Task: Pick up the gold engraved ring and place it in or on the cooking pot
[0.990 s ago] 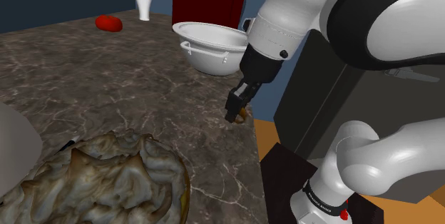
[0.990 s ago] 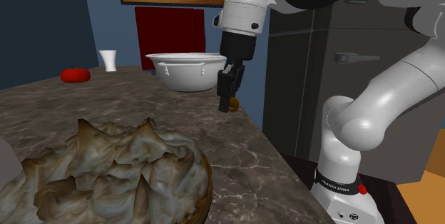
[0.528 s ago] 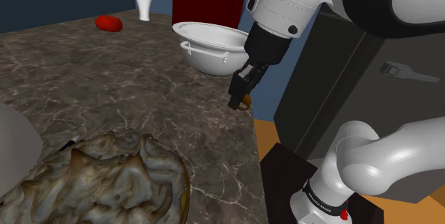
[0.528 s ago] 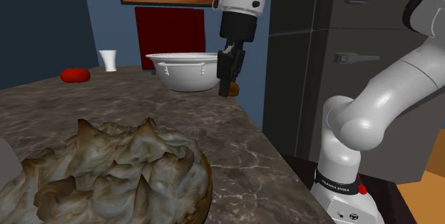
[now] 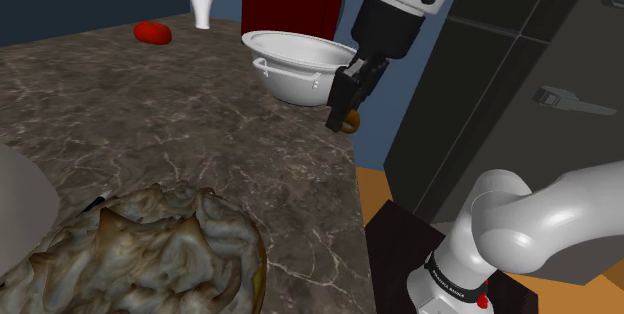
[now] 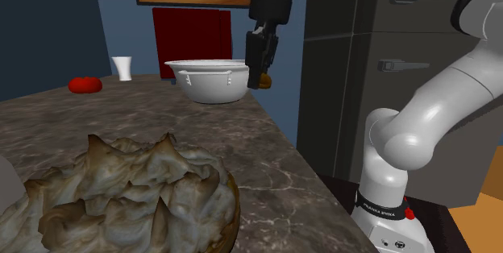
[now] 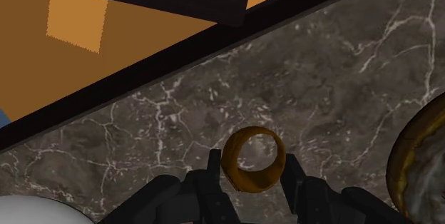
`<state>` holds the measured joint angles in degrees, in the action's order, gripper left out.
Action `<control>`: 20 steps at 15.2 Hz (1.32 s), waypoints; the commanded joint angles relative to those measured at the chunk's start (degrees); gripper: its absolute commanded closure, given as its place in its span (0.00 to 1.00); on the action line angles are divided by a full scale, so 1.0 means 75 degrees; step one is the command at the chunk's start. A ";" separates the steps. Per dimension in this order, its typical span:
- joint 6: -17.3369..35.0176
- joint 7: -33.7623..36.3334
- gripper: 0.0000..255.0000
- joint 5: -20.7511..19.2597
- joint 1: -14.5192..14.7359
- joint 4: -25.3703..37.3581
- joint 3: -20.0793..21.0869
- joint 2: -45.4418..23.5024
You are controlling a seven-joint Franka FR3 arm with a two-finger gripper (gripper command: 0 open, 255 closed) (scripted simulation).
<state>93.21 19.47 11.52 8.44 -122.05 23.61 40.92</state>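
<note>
In the shoulder view, a red lump [image 5: 153, 32] and a white cup [image 5: 203, 10] sit on the marble counter [image 5: 180, 122], around the white pot's [image 5: 285, 80] ten o'clock. At the pot's four o'clock, the gripper [image 5: 343, 119] clasps the gold ring [image 5: 350, 123] between its fingers, raised off the counter just beside the pot.

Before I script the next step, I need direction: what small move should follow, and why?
Probably carry the ring across toward the pot. The jaws clasp it, it hangs clear of the counter, and it sits beside the pot, not over its opening.
</note>
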 commanded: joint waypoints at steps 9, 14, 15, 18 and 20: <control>-0.0933 0.0046 1.00 -0.0180 -0.0140 0.1380 -0.0090 -0.0460; -0.1406 0.0089 1.00 -0.0265 -0.0210 0.2133 -0.0098 -0.0745; -0.1502 0.0099 1.00 -0.0282 -0.0225 0.2290 -0.0097 -0.0808; -0.1795 0.0133 1.00 -0.0336 -0.0269 0.2775 -0.0087 -0.1005; -0.1817 -0.0014 1.00 -0.0417 -0.0324 0.2916 -0.0195 -0.1145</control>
<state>79.72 19.91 8.74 6.26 -100.91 22.53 33.03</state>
